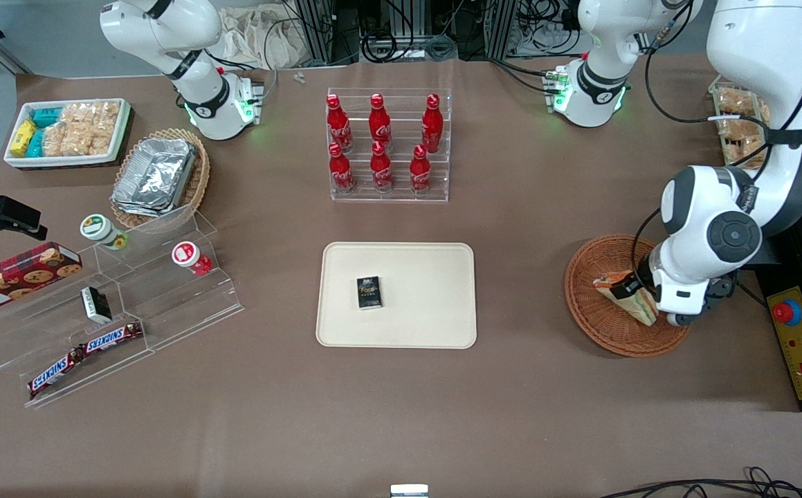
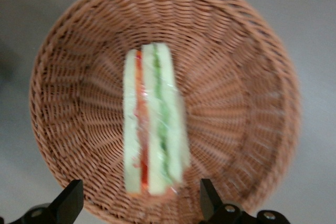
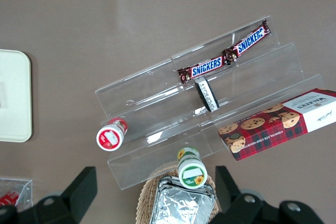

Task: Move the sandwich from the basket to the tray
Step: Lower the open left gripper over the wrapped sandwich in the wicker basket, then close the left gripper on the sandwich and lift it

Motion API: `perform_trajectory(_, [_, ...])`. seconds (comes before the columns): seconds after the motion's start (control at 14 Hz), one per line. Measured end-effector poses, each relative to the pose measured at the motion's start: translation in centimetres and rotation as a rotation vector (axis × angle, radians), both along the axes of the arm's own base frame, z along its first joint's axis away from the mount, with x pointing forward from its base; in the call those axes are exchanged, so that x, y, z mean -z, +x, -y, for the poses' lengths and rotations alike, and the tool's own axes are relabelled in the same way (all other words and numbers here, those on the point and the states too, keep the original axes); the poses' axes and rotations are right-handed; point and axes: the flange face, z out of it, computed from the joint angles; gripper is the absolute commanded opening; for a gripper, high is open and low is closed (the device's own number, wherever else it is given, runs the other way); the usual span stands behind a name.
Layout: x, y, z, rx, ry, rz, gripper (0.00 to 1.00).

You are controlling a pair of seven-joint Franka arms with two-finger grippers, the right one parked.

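Note:
The sandwich (image 1: pixel 625 296) lies on its edge in the reddish-brown wicker basket (image 1: pixel 586 308), toward the working arm's end of the table. In the left wrist view the sandwich (image 2: pixel 154 121) shows pale bread with red and green layers, in the middle of the basket (image 2: pixel 247 93). My left gripper (image 2: pixel 140 195) hangs open just above the basket, one finger (image 2: pixel 71 202) on each side of the sandwich's end and neither touching it. In the front view the arm's wrist covers most of the gripper (image 1: pixel 643 289). The cream tray (image 1: pixel 428 290) lies at the table's middle.
A small dark box (image 1: pixel 369 292) lies on the tray. A clear rack of red cola bottles (image 1: pixel 387 142) stands farther from the front camera than the tray. A control box with a red button (image 1: pixel 798 342) lies beside the basket at the table's end.

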Motion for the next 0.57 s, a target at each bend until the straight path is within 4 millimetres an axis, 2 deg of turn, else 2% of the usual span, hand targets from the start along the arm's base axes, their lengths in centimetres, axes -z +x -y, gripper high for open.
perform_trajectory(0.29, [2.5, -1.8, -1.6, -0.039, 0.027, -0.022, 1.0])
perform_trajectory(0.43, [3.0, -1.9, -2.7, -0.078, 0.035, -0.03, 1.0])
perform_trajectory(0.57, [3.5, -1.8, -2.8, -0.127, 0.04, -0.023, 1.0])
